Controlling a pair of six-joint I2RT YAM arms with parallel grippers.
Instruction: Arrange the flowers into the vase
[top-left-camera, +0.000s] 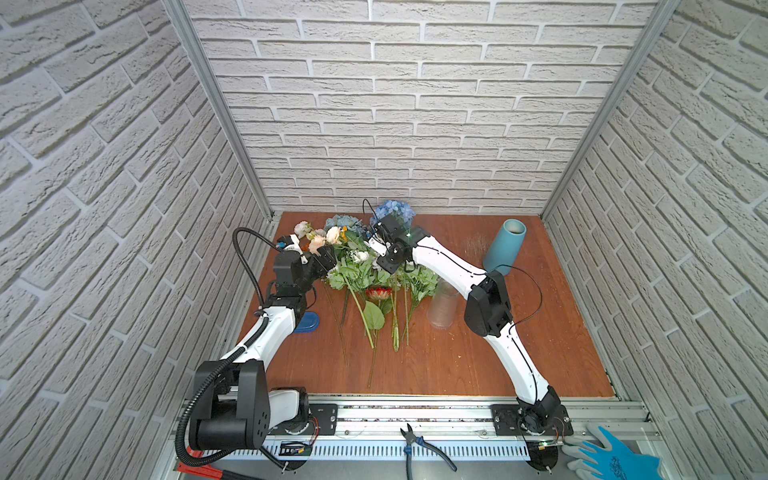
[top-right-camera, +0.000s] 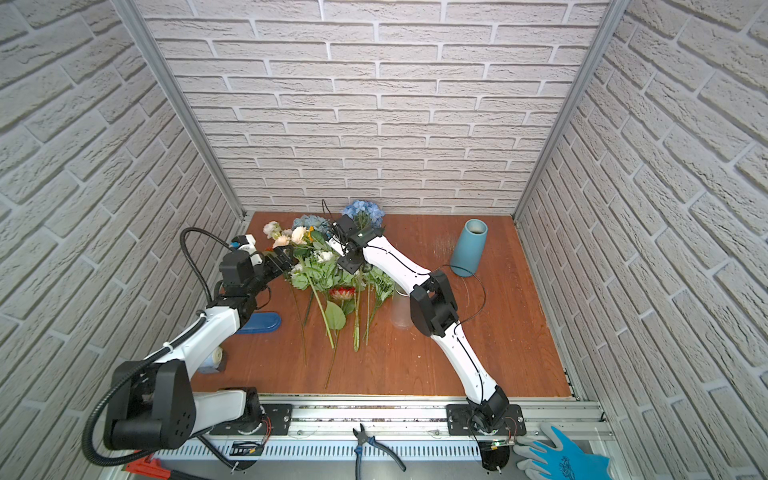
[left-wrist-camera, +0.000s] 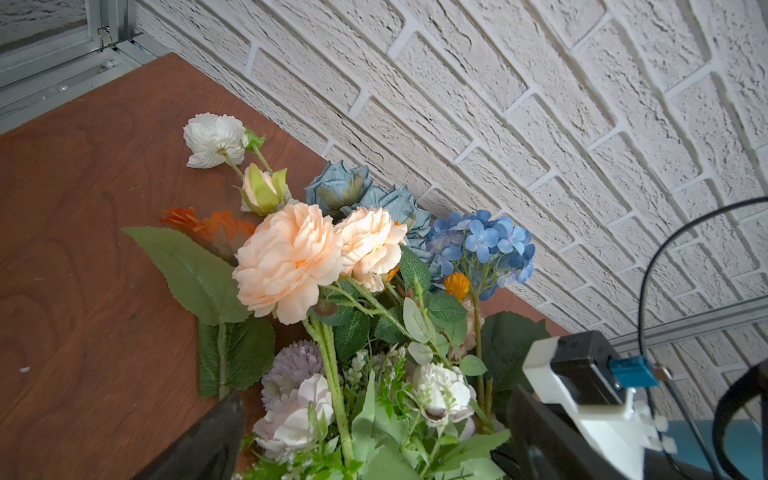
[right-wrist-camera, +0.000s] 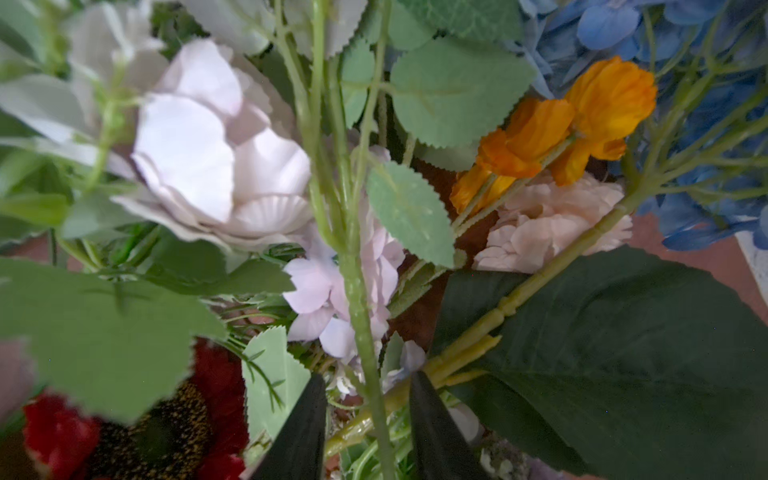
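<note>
The right gripper (right-wrist-camera: 368, 376), narrowly parted, straddles a green stem (right-wrist-camera: 360, 316) among the flowers (top-left-camera: 357, 270) by the table's (top-left-camera: 457, 365) far edge; the left gripper (top-left-camera: 327, 258) gapes wide beside them.

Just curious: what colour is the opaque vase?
The vase is teal blue, clearest in a top view.

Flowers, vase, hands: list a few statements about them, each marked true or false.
1. The teal vase stands upright, with no flowers in it. True.
2. The flowers lie in a heap on the table. True.
3. The right hand holds a flower over the vase. False: it is down in the heap, its fingers either side of green stems.
4. The left hand is shut. False: it is open, beside the peach roses.
5. The pliers lie among the flowers. False: they lie on the front rail.
</note>
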